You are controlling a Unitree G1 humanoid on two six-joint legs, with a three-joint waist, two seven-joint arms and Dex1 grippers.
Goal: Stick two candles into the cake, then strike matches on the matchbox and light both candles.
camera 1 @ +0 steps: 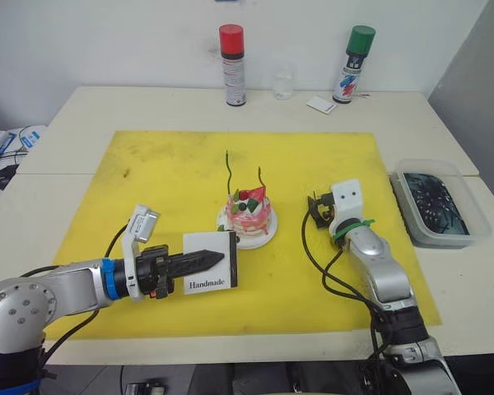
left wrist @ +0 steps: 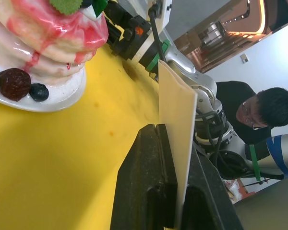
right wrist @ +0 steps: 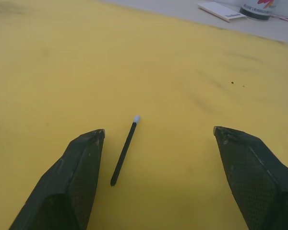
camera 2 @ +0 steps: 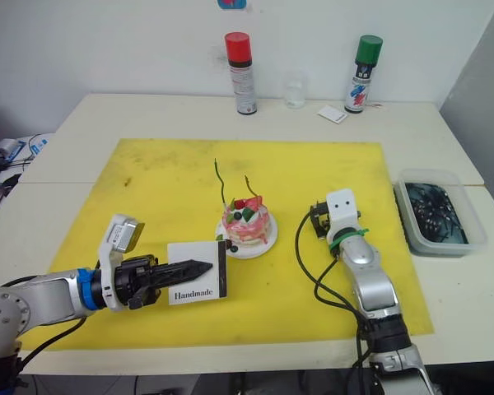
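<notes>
Matchbox [camera 1: 211,262] sits clamped upright in my left gripper [camera 1: 204,261], near the yellow mat's [camera 1: 165,177] front edge. My right gripper [right wrist: 158,139] is spread wide over a match [right wrist: 124,152] lying on the mat. Both candles [camera 1: 229,171] stand in the cake [camera 1: 249,215] mid-mat.

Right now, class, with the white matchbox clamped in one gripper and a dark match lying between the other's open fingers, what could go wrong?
1. The thin dark match lies flat on the yellow mat; the open right gripper may close beside it or flick it away.
2. The left gripper pinches the flat white matchbox by its faces beside the pink-and-white cake; striking might twist the box or bump the cake's two thin candles.
</notes>
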